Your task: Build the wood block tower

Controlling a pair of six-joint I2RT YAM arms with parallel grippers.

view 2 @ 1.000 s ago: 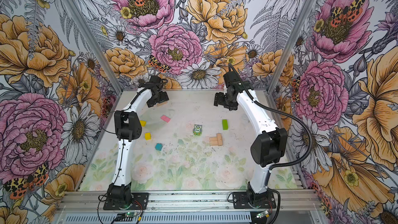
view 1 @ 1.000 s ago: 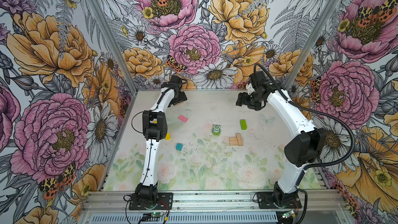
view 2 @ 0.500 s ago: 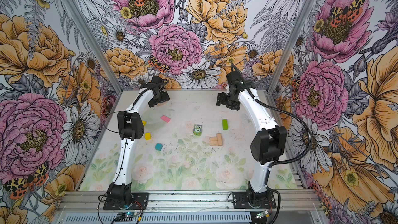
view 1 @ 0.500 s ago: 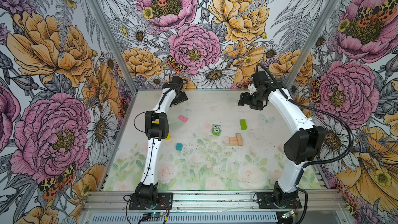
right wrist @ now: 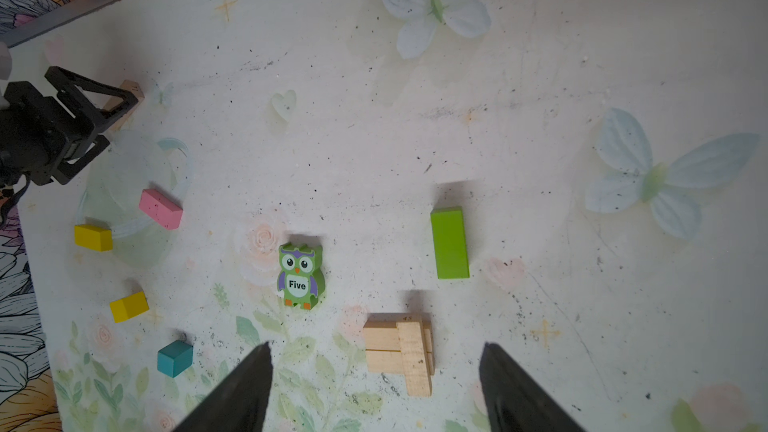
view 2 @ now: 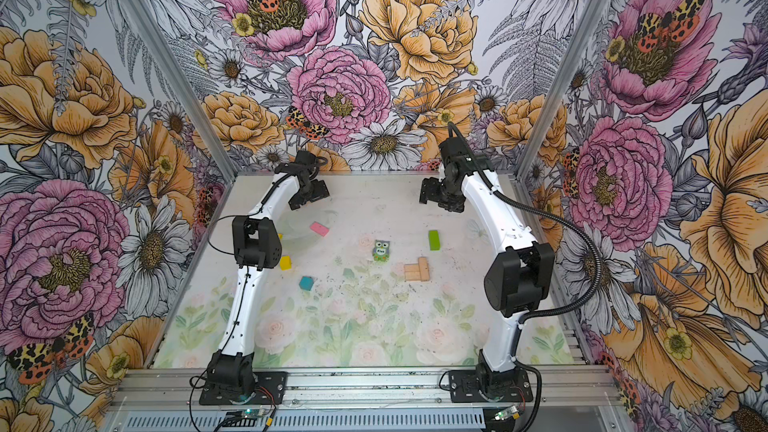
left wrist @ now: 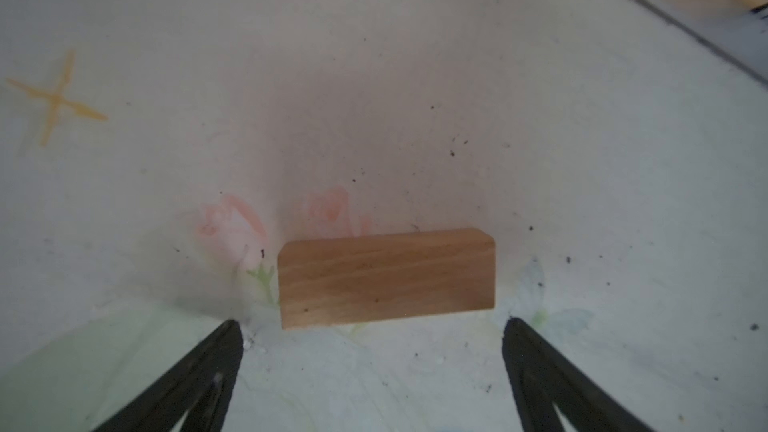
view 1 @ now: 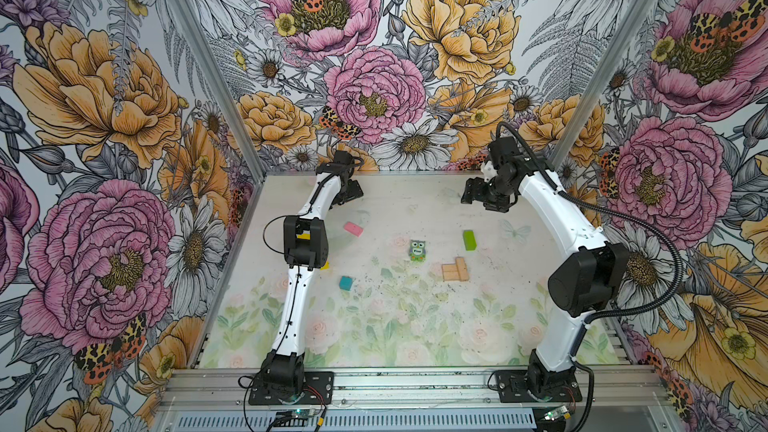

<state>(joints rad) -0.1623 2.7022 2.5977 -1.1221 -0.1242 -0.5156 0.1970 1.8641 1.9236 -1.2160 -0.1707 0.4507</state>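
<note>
Just ahead of the left claw (left wrist: 372,324), tips wide apart, lies a tan bar (left wrist: 386,278); right claw (right wrist: 376,344) gapes empty.

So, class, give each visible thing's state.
left hand: open, poised at a tan bar.
right hand: open, empty.
tan stack: begun, one bar crosswise on top.
lime-green bar: flat, unstacked.
owl piece: flat, face up.
pink bar: loose.
yellow cubes: loose.
teal cube: loose.

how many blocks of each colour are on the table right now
tan blocks: 4
yellow blocks: 2
pink block: 1
teal block: 1
lime green block: 1
owl block: 1
total: 10
</note>
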